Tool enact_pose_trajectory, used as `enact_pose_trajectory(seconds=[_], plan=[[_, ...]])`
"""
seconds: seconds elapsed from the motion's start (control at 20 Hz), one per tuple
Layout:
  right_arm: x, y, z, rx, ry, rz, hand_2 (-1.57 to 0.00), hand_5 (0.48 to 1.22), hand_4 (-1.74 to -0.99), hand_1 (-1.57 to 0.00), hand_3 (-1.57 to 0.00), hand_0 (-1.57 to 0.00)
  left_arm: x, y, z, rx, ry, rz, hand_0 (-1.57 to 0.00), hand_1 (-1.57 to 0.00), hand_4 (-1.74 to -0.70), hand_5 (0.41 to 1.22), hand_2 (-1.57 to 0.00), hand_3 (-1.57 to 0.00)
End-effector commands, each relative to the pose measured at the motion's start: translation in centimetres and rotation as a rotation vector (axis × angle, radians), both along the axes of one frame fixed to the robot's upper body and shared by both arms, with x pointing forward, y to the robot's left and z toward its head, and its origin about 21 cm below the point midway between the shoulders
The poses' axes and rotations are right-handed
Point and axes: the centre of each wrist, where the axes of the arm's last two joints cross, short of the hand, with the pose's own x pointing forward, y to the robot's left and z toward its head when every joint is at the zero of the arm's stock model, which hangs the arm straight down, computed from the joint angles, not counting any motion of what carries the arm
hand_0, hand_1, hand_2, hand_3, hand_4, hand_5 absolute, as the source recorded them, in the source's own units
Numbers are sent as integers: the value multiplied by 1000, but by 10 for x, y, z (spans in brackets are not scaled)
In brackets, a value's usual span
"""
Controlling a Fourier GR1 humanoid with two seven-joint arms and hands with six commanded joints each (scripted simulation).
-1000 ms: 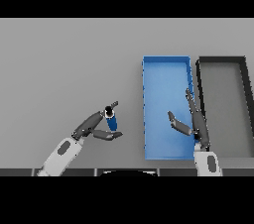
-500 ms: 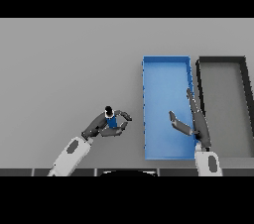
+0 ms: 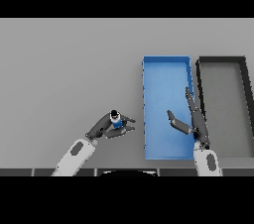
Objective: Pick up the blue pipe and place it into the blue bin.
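A short blue pipe (image 3: 117, 121) with a dark top is held in my left hand (image 3: 104, 127), whose fingers and thumb curl round it, just left of the blue bin (image 3: 147, 77). The pipe looks lifted slightly off the grey table. The bin is a long rectangular tray with nothing inside. My right hand (image 3: 194, 121) hovers open over the bin's right side, fingers straight and pointing away from me, thumb spread to the left.
A dark grey bin (image 3: 221, 60) of about the same size stands directly right of the blue bin, touching or nearly touching it. Bare grey table (image 3: 64, 69) stretches to the left and back.
My left hand has carried the blue pipe to the right, closer to the blue bin. The right hand has stayed in place.
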Motion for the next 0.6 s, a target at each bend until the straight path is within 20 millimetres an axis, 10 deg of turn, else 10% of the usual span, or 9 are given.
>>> enact_pose_trajectory(seconds=[0.0, 0.55], plan=[[0, -2, -1, 7, 7, -1, 1, 628, -1219, 1, 1, 1, -1, 2, 5, -15, -24, 7, -1467, -1483, -1478, 1188, -1495, -1492], [-2, -2, -2, -40, -4, -9, 1, 644, -1161, 1, 1, 1, 10, -24, 70, -89, -133, -97, -1562, -1563, -1467, 1218, -1564, -1564]])
